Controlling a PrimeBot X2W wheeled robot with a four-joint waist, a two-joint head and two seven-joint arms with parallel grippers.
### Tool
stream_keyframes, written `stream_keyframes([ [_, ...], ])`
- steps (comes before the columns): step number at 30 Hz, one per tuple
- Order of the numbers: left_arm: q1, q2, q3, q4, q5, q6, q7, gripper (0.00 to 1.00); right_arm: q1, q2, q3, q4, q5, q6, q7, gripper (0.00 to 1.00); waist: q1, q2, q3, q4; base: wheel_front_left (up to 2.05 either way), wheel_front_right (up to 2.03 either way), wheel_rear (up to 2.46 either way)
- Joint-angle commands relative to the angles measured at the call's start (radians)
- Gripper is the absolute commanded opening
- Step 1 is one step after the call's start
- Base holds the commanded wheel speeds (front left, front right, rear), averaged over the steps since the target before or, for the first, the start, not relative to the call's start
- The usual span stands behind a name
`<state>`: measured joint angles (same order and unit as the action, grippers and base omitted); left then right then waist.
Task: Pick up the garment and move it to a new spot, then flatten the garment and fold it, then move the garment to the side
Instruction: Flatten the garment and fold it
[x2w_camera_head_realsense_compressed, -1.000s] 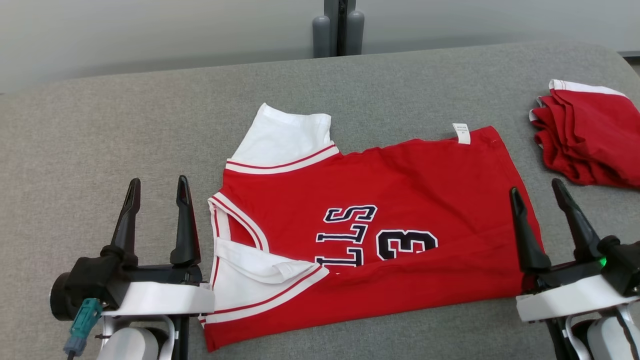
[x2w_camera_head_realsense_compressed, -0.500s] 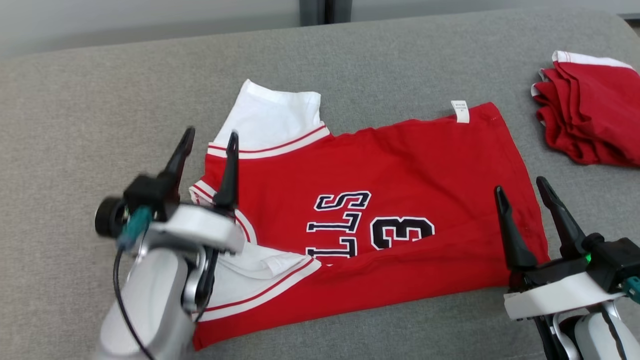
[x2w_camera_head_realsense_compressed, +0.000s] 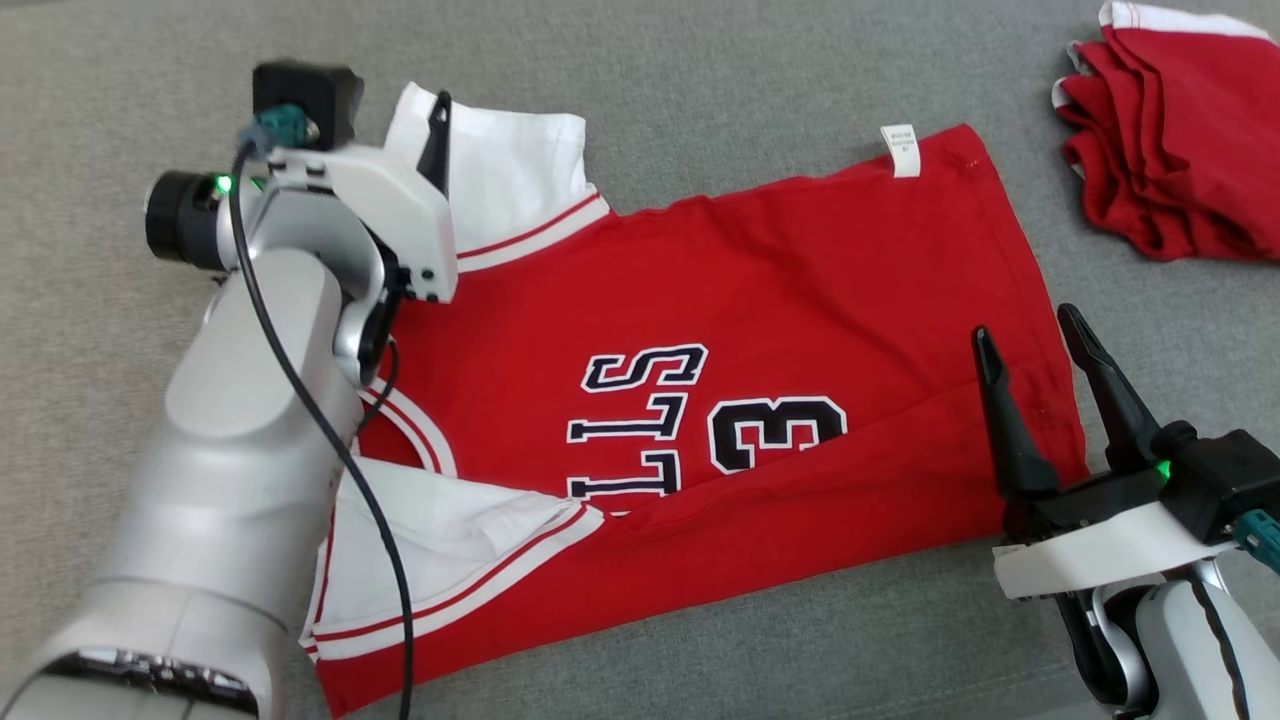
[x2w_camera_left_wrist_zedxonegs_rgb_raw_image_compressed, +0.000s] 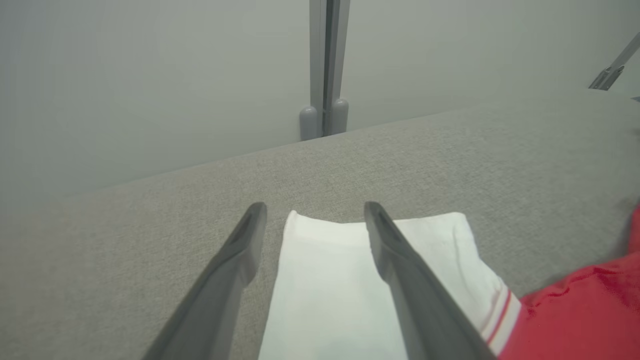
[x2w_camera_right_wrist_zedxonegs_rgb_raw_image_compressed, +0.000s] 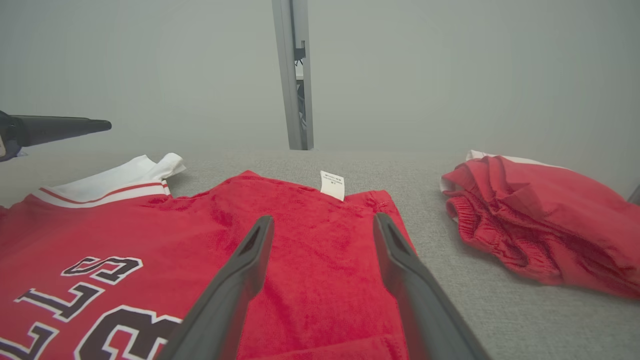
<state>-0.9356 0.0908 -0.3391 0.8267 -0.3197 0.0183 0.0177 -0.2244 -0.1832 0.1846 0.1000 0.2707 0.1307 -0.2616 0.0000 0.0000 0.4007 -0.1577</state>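
The garment is a red jersey with white sleeves and black lettering, lying mostly flat on the grey padded table. Its near long edge is folded over. My left gripper stands open over the far white sleeve, one finger on each side of the sleeve's left corner. In the head view the left arm reaches across the jersey's collar end to that sleeve. My right gripper is open above the jersey's hem end, and nothing sits between its fingers.
A second red garment with white trim lies bunched at the far right of the table, also in the right wrist view. The near white sleeve is folded onto the jersey. A grey post stands behind the table's far edge.
My left arm has reached forward from the near left to the far white sleeve. The head camera has tilted down, shifting the whole picture. The right gripper has moved down.
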Motion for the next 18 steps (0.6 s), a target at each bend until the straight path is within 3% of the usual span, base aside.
stream_keyframes([
  [1, -0.027, 0.004, 0.002, 0.019, 0.0, 0.001, 0.004, 1.0, -0.011, -0.005, 0.001, 0.0, -0.002, 0.0, -0.005, 1.0, 0.0, 0.0, 0.025, -0.016, 0.0, 0.0, 0.0],
  [12, -0.269, 0.009, -0.014, 0.277, -0.012, -0.043, 0.149, 1.0, -0.051, -0.003, 0.028, 0.006, -0.009, 0.0, -0.005, 1.0, 0.0, 0.0, 0.105, -0.053, 0.0, 0.0, 0.0],
  [18, -0.341, 0.019, -0.041, 0.361, 0.008, -0.029, 0.211, 1.0, -0.059, 0.0, 0.04, 0.016, -0.01, 0.0, -0.005, 1.0, 0.0, 0.0, 0.116, -0.069, 0.0, 0.0, 0.0],
])
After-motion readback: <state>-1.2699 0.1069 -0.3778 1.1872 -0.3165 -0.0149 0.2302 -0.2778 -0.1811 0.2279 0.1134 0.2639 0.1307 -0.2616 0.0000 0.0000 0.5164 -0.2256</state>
